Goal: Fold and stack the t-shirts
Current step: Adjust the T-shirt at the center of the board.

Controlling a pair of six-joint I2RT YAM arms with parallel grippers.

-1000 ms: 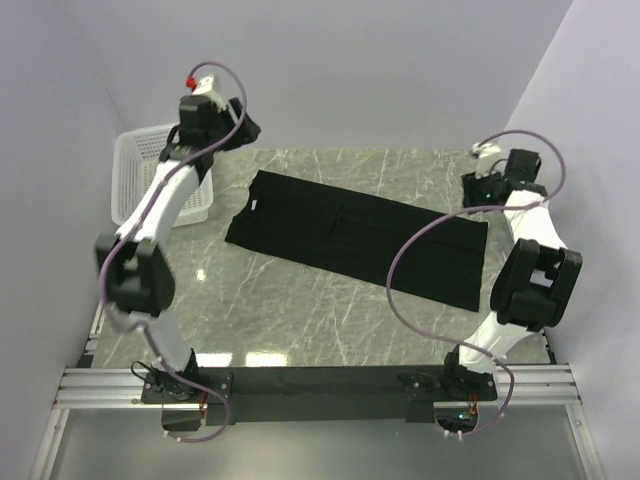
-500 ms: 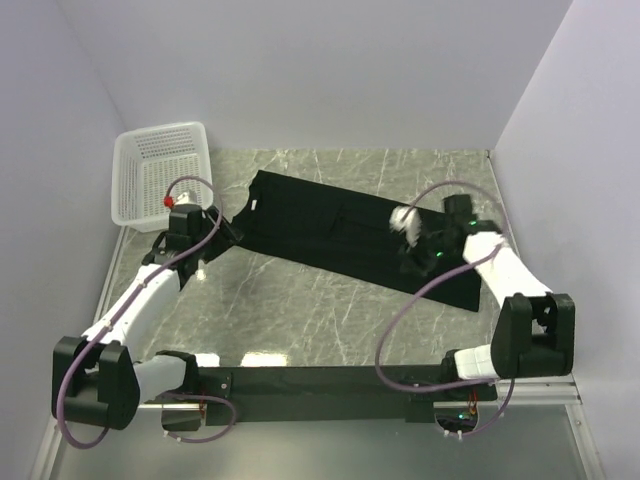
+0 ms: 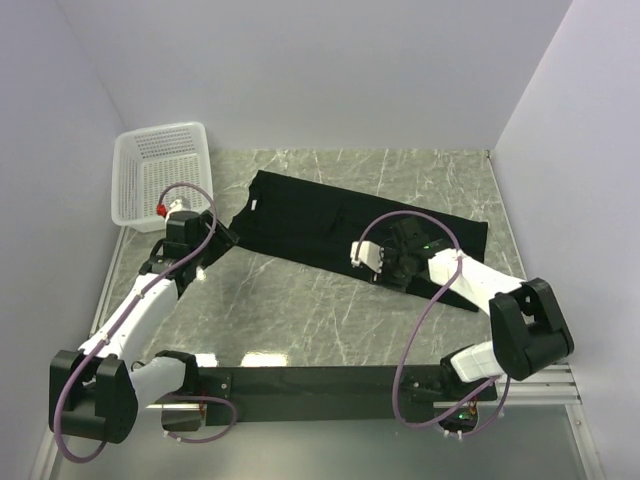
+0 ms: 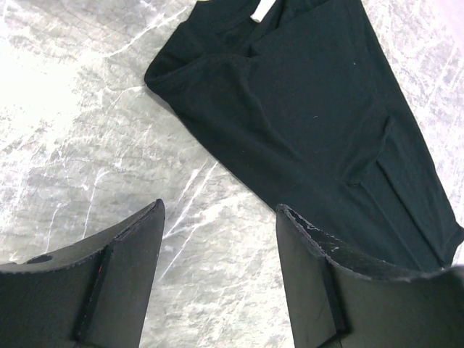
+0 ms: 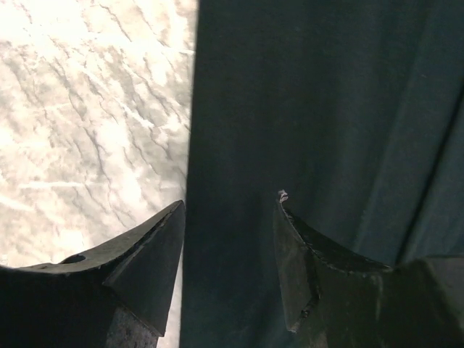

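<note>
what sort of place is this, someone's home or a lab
Most likely a robotics lab test cell, not a home: plain walls box in a marble-patterned table, two robot arms are bolted to a metal frame at its near edge, and a black t-shirt lies flat on it.

blk t-shirt, folded into long strip, flat on marble tbl, diagonal, collar end left

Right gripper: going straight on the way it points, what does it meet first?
The black t-shirt, just inside its long edge. The right gripper has open jaws straddling that edge, one side over bare table. Its height above the cloth is unclear.
</note>
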